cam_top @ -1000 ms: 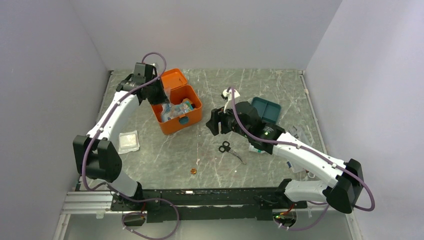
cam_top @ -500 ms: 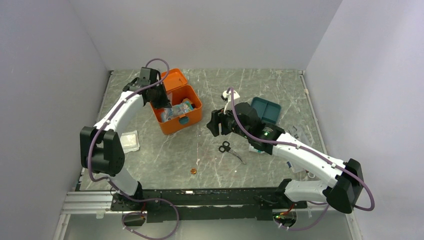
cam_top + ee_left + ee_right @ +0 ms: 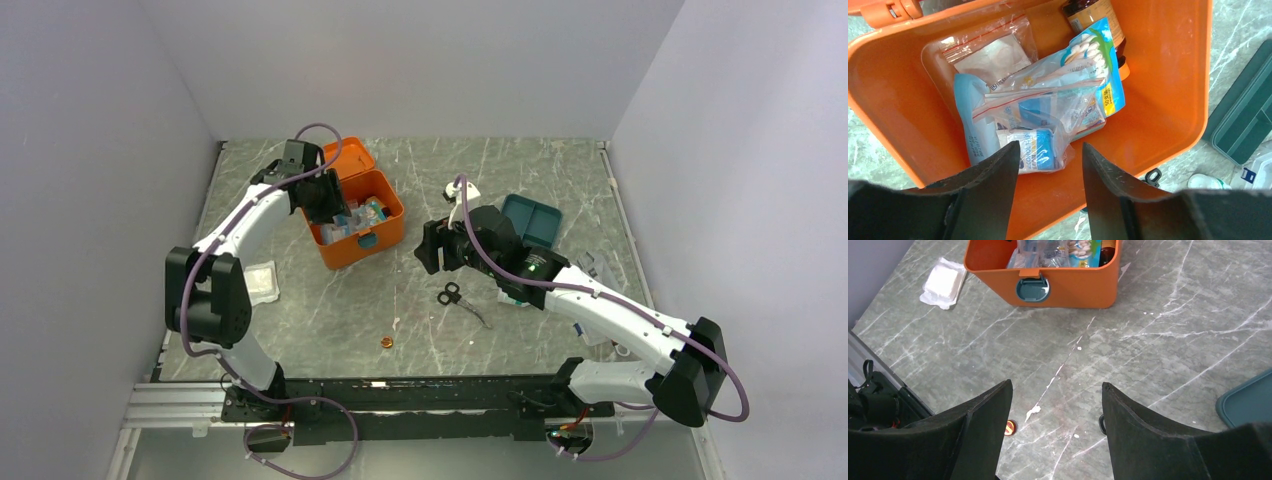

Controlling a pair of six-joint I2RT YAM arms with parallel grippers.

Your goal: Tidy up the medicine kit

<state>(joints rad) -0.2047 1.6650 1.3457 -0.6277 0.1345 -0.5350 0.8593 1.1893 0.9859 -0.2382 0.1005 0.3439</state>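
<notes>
Several zip bags (image 3: 1048, 115) and a brown bottle (image 3: 1093, 15) lie inside the open medicine kit (image 3: 345, 250) near the counter's far-left corner, with the left gripper (image 3: 1050, 155) hanging spread and empty above. Scissors (image 3: 461, 301), gauze packet (image 3: 258, 282) and teal tray (image 3: 533, 219) wait outside; the right gripper (image 3: 1057, 390) is spread and empty too.

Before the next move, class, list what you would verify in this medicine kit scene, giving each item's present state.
1. Medicine kit lid open: ok.
2. Left gripper open above the pouches in the kit: ok.
3. Right gripper open and empty: ok.
4. Scissors inside the kit: not ok, they lie on the table.
5. White packet inside the kit: not ok, it lies on the table.
</notes>
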